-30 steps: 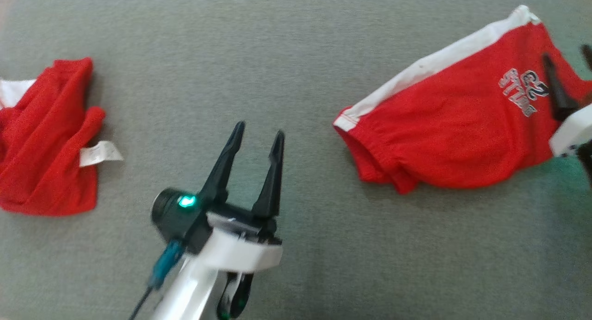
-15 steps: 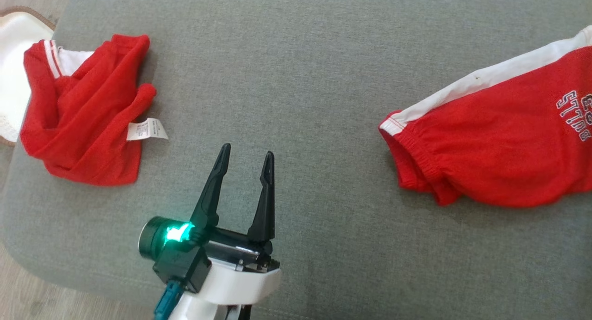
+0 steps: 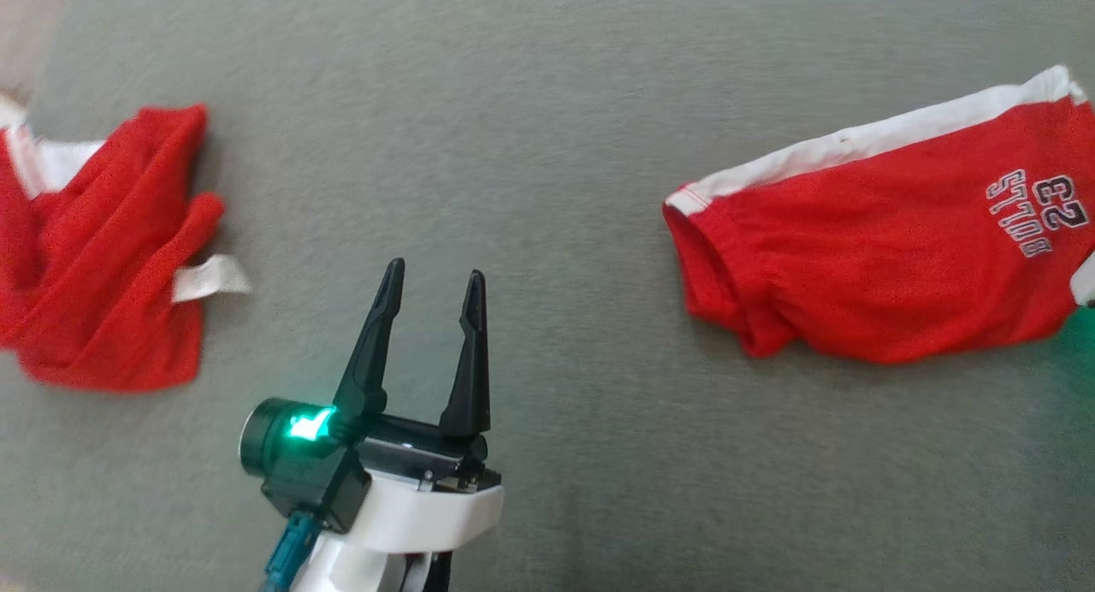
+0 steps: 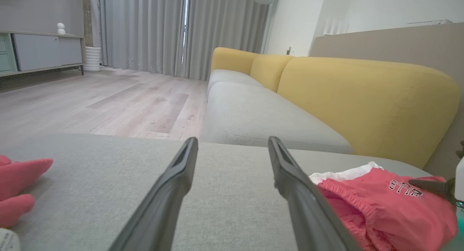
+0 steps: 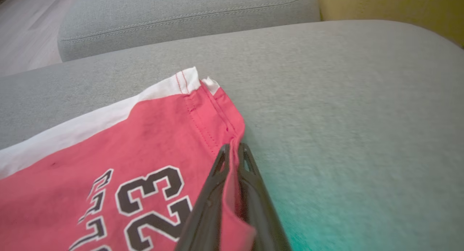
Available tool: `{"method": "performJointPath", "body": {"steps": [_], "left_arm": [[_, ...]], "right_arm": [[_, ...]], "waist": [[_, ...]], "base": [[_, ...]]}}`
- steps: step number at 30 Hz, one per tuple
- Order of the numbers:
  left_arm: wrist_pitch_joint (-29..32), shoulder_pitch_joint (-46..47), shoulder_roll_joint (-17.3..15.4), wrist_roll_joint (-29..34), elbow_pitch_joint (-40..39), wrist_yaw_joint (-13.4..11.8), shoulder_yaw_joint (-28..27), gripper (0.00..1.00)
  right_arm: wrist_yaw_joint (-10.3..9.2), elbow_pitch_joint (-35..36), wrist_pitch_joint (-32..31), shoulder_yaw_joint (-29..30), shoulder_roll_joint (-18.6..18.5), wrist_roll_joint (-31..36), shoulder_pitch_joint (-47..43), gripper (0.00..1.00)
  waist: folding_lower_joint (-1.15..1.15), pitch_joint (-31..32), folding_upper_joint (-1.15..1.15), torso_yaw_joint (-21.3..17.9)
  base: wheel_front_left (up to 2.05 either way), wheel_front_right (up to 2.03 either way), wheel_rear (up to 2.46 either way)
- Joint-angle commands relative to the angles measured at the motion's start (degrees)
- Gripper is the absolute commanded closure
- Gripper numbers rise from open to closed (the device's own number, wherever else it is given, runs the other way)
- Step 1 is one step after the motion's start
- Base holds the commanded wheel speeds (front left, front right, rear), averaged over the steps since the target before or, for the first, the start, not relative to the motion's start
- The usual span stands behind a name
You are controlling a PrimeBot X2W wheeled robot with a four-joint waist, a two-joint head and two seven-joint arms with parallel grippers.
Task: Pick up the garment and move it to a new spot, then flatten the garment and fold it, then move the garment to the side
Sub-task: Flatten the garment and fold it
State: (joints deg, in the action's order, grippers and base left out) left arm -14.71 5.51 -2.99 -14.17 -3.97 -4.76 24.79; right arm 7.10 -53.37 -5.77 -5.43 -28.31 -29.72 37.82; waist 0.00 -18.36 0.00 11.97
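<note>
Obs. Red shorts, printed "BULLS 23", lie at the right of the head view on the grey seat cushion. They are roughly flat, with the waistband end bunched toward frame centre. A white side stripe runs along their upper edge.

Right pincer: pressed together on the leg hem of the shorts, lower centre of the right wrist view. A fold of red cloth runs up between the two fingers, so it is pinching fabric and not closed on nothing. The grip sits on the hem's edge, a little along from the stripe's end. I judge this a sensible hold, since an edge near a corner lets the cloth hang out straight once raised.

Left pincer: spread wide and empty, lower centre of the head view, over bare cushion and well apart from both cloths. I judge it to be waiting for a second corner.

A crumpled red garment with a white label lies at far left, untouched.

Step in hand, by judgement: the first pick-up, hold made, lift not yet begun. Risk: a thin pinch of cloth could slip.
</note>
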Motion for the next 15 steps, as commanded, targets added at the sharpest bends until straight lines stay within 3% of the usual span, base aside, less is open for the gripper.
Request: {"method": "performJointPath", "body": {"steps": [1, 7, 15], "left_arm": [[-0.3, 0.2, 0.1, 0.0, -1.6, 0.1, -2.0, 0.00], [-0.3, 0.1, 0.1, 0.5, -1.2, 0.7, -2.5, 0.00], [-0.3, -0.4, 0.1, 0.5, -0.6, 1.2, -2.6, 0.00]], "right_arm": [[0.39, 1.4, 1.4, -1.0, -0.9, 0.4, -1.6, 1.00], [0.39, 2.6, 3.1, -1.5, -1.9, 1.3, -4.5, 1.00], [0.39, 5.4, 7.8, 1.3, -1.7, 3.1, -5.7, 1.00]], "waist": [[0.00, 2.2, 0.00, -4.0], [0.00, 3.9, 0.00, -9.4], [0.00, 5.2, 0.00, -11.6]], "base": [[0.00, 0.00, 0.00], [0.00, 0.00, 0.00], [0.00, 0.00, 0.00]]}}
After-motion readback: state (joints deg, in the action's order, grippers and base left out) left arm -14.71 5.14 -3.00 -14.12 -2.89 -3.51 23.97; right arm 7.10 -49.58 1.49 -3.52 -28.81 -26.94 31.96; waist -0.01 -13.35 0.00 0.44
